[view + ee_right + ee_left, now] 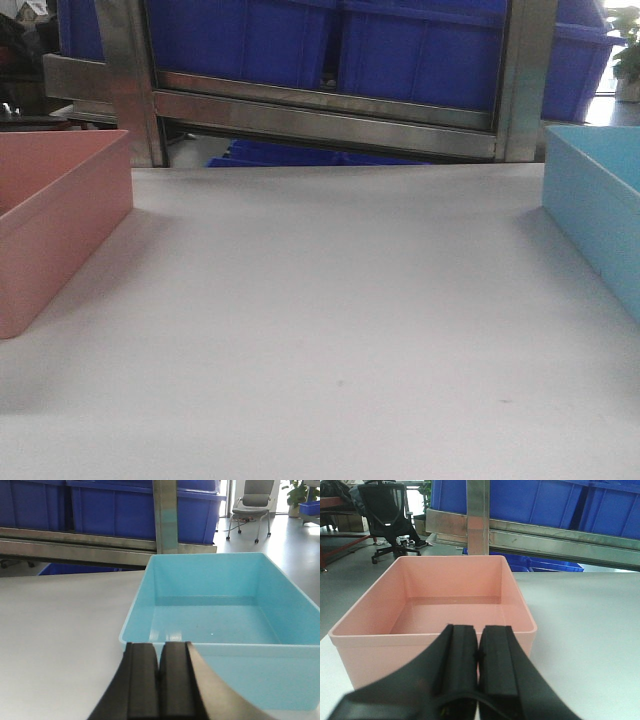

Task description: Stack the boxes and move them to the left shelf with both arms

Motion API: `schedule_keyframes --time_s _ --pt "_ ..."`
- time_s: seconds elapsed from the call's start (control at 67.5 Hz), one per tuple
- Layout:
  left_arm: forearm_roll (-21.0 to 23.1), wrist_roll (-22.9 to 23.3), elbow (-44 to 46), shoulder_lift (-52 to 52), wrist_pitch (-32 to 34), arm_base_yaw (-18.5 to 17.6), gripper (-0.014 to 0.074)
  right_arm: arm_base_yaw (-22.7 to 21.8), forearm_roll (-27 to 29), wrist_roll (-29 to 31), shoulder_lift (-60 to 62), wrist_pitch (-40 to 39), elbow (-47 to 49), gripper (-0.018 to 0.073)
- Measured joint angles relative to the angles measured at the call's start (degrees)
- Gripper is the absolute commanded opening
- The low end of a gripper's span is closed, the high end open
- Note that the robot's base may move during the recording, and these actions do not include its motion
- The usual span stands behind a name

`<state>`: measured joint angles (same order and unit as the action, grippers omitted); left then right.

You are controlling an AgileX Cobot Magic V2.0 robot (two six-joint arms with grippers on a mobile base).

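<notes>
The salmon pink bin (50, 215) stands empty at the table's left edge; in the left wrist view it (445, 605) lies just beyond my left gripper (478, 630), whose jaws are shut and empty in front of its near wall. The light blue bin (600, 205) stands empty at the table's right edge; in the right wrist view it (225, 605) lies just beyond my right gripper (160, 647), shut and empty near its near-left corner. The shelf with white rollers is out of view. Neither gripper shows in the front view.
A steel rack (330, 110) with dark blue crates (330, 40) stands behind the white table (330, 330). More blue crates (300, 155) sit below the rail. Office chairs (387, 515) stand on the floor to the left and far right (252, 505).
</notes>
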<state>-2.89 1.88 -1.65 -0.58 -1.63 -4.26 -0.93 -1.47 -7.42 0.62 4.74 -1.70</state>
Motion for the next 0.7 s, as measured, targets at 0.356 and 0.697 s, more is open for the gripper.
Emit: schedule_keyframes --time_s 0.356,0.697 --pt "0.0 0.0 0.0 0.0 0.0 0.0 -0.0001 0.0 0.0 0.0 0.0 0.0 0.0 0.0050" --pt "2.9 0.0 0.4 0.0 8.8 0.0 -0.0001 0.0 0.0 0.0 0.0 0.0 0.0 0.0050"
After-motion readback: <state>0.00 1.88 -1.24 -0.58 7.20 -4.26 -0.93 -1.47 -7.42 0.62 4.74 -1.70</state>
